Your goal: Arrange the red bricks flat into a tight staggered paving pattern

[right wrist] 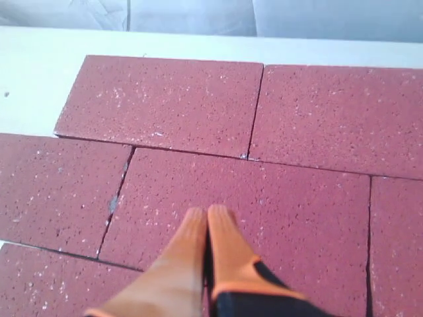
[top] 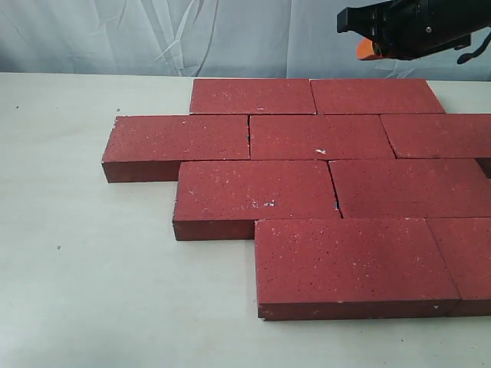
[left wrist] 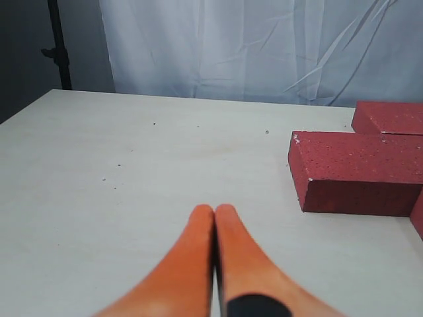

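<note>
Bricks (top: 322,136) lie flat on the table (top: 77,268), rows offset so joints break, edges touching. My right gripper (right wrist: 207,214) hovers over them, pinched closed, empty; left gripper (left wrist: 214,211) likewise closed, parked clear beside them.

The exterior view looks down at a slant over the red bricks (top: 322,138), toward a white curtain (top: 153,31) behind them. The left wrist view sits low over the tabletop (left wrist: 132,172) beside the bricks, facing that curtain. The right wrist view looks down on them from close above. All three views share the bricks.
</note>
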You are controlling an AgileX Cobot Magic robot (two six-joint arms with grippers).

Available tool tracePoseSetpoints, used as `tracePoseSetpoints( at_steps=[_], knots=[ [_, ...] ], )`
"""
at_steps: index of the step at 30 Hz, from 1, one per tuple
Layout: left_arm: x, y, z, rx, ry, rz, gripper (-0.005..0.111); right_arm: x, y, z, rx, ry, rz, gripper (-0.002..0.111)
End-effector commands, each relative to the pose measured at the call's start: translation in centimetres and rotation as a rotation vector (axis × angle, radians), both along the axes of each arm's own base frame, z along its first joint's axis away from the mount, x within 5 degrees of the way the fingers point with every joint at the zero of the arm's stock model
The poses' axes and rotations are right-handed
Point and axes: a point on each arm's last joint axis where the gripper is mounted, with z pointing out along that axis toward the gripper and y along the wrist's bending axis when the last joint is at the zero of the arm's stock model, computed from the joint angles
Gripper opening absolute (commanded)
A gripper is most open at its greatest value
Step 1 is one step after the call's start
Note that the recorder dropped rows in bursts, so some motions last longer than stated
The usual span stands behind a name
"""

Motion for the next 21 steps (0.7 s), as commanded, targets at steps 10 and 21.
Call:
tracePoseSetpoints(
  at_steps=[10, 21],
  knots=[
    [0.0, 0.0, 0.0, -0.010, -0.010, 0.003, 0.000, -0.2, -0.3, 0.3, -0.026, 0.002, 0.010, -0.001],
    [0.0, 0.0, 0.0, -0.010, -0.010, 0.003, 0.000, -1.9, -3.6, 0.7, -0.100, 0.144, -0.003, -0.001]
  ],
)
